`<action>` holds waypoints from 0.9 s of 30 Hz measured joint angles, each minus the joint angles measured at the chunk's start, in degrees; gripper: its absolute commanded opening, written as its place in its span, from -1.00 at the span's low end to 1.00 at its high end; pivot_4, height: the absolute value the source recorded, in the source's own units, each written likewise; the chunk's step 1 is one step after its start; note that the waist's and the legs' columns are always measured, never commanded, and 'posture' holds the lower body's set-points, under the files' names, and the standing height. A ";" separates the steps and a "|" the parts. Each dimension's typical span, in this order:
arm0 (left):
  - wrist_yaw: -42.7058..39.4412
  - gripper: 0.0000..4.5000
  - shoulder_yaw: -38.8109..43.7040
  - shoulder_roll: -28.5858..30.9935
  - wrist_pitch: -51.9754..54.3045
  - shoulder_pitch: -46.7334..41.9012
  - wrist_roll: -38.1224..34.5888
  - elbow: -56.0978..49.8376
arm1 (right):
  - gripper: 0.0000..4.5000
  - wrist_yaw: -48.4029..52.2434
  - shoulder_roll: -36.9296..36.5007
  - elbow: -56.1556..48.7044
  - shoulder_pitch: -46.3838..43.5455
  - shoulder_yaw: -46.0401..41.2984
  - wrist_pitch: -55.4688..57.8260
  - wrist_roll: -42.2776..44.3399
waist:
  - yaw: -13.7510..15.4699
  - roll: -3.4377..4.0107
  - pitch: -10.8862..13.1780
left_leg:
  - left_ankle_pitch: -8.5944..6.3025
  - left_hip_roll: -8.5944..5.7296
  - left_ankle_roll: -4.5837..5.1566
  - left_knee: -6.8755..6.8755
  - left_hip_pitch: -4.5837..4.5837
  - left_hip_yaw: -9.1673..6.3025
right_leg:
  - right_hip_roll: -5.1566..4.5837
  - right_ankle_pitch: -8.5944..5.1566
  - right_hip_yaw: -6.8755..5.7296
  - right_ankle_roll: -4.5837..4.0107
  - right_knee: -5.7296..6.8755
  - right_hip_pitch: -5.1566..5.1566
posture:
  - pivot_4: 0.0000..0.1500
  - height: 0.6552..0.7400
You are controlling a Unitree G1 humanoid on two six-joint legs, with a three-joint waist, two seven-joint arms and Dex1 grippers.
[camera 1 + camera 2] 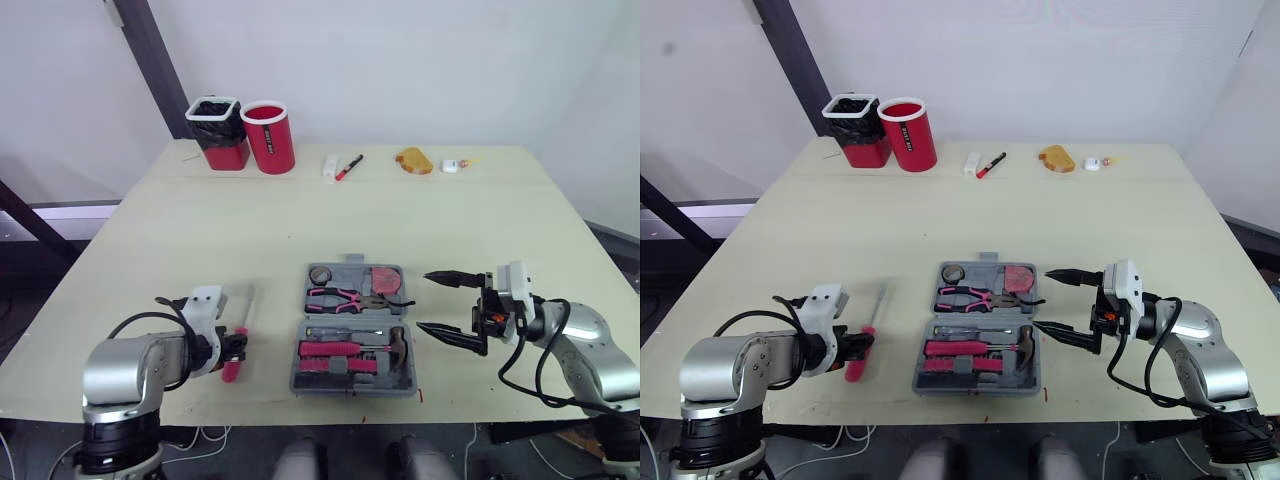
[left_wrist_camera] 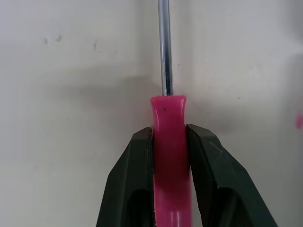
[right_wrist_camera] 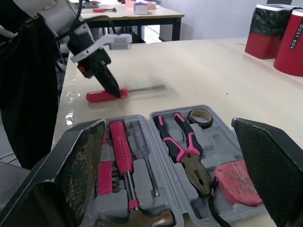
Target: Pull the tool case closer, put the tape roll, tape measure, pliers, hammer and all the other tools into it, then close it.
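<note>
Pinching screwdriver [image 2: 168, 111]: left gripper [image 2: 169, 136] is clamping the pink handle, likely for lifting it off the table [image 1: 300, 220].
Right gripper [image 1: 425, 302]: fingers are standing spread wide beside the case, holding nothing.
Tool case [image 1: 353, 390]: lying open between both arms, awaiting this tool.

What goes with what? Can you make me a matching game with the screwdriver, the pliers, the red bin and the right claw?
1. screwdriver
2. pliers
3. red bin
4. right claw

A. open, beside the tool case
B. squeezed in the left claw
C. at the far end of the table
D. lying in the tool case

Pairs: 1-B, 2-D, 3-C, 4-A.
</note>
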 measured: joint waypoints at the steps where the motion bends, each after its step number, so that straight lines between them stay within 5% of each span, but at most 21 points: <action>1: 0.60 0.03 0.34 -0.66 -0.03 -0.18 -0.09 -0.04 | 1.00 0.01 -0.01 0.00 0.19 -0.01 -0.06 0.00 | 0.01 0.00 0.00 | 0.00 0.00 0.00 0.00 0.01 0.00 | 0.00 0.00 -0.01 0.00 0.00 0.02 | 1.00 1.00; 4: 0.75 0.49 0.20 -0.86 -0.03 -0.56 -0.22 -0.09 | 1.00 0.05 -0.01 -0.01 0.36 0.00 -0.13 0.00 | -0.07 0.02 -0.01 | 0.00 0.00 0.00 0.00 0.06 0.01 | 0.01 0.00 -0.01 0.00 0.02 0.04 | 1.00 1.00; 9: 1.26 0.49 -0.69 -0.40 -5.74 2.30 0.05 -0.69 | 1.00 0.09 -0.30 -0.02 1.24 -0.11 -0.62 0.00 | -0.30 0.04 -0.02 | 0.00 0.01 0.00 -0.06 0.10 -0.05 | 0.02 0.00 0.06 -0.01 0.00 0.03 | 1.00 1.00; 16: 5.13 0.49 -0.92 -9.16 -20.63 13.34 1.42 -7.72 | 1.00 -0.09 -0.69 -0.36 2.37 -0.42 -0.67 0.03 | -0.02 0.04 -0.03 | 0.00 -0.06 -0.01 -0.05 0.08 -0.12 | -0.18 0.00 0.08 0.00 -0.04 0.04 | 1.00 1.00; 27: 8.26 0.49 -7.02 -12.85 -43.56 20.58 7.34 -3.65 | 1.00 -0.97 -0.88 -0.99 2.77 -0.43 -0.66 0.04 | 0.04 0.07 -0.04 | 0.00 -0.08 0.00 -0.05 0.09 0.13 | -0.13 -0.01 0.05 -0.01 -0.05 0.06 | 1.00 1.00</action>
